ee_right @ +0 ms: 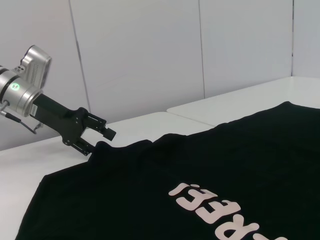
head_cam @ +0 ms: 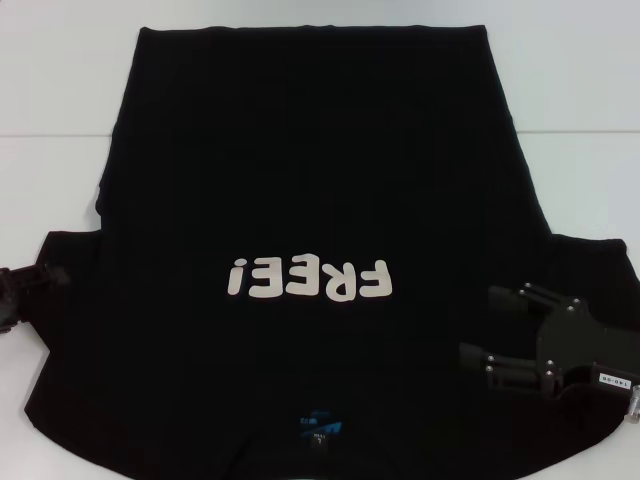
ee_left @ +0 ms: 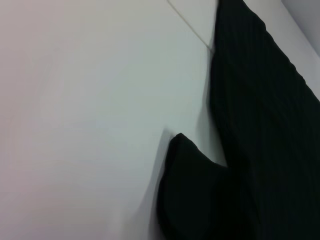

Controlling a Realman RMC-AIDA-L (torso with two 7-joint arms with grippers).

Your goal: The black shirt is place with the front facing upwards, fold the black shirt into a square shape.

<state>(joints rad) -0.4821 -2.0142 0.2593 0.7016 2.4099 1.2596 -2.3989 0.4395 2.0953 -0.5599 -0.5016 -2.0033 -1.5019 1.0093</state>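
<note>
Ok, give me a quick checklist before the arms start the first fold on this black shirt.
1. Black shirt front up, "FREE!" lettering showing: ok.
2. Shirt spread flat on the table, no big bunching: ok.
3. Left gripper at the left sleeve edge, fingers open: ok.
4. Left gripper actually holding cloth: not ok, no grip visible.
5. Right gripper over the right sleeve, fingers open: ok.
6. Right gripper touching the cloth: cannot tell.

The black shirt (head_cam: 310, 160) reads "FREE!" in white; its blue neck label (head_cam: 320, 425) seems illegible.
</note>
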